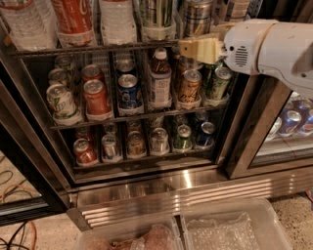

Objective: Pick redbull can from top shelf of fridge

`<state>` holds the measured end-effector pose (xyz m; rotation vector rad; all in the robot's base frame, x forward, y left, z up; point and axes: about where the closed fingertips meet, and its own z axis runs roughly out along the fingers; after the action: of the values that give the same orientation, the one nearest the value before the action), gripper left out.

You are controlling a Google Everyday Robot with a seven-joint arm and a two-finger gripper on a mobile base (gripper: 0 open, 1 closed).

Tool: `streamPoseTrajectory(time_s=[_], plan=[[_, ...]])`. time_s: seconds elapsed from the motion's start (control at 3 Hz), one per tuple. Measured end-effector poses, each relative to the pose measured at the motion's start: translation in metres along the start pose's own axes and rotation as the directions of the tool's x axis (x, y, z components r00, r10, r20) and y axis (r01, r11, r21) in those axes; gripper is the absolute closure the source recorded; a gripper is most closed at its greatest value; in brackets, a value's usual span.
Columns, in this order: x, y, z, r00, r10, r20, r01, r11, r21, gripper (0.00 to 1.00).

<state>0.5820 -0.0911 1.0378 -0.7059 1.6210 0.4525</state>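
While the redbull can point(197, 17) stands on the top shelf point(98, 48) of the fridge point(146, 188), right of a green-striped can point(156, 12), my gripper point(190, 50) hangs just below it, across the shelf's front. Whether it is open or closed I cannot tell.

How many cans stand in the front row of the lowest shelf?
6, left to right: red can, silver can, brown can, grey can, green can, blue can. More behind may be hidden. The claw is at the top shelf rail.
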Motion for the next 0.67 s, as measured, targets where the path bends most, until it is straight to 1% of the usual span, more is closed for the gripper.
streamPoseTrajectory(time_s=[0.33, 0.67], plan=[[-0.007, 0.019, -0.011, 1.000, -0.016, 0.010, 0.017, 0.9976, -0.068, 1.00], [-0.016, 0.034, -0.020, 0.999, -0.026, 0.028, 0.029, 0.9918, -0.124, 1.00]])
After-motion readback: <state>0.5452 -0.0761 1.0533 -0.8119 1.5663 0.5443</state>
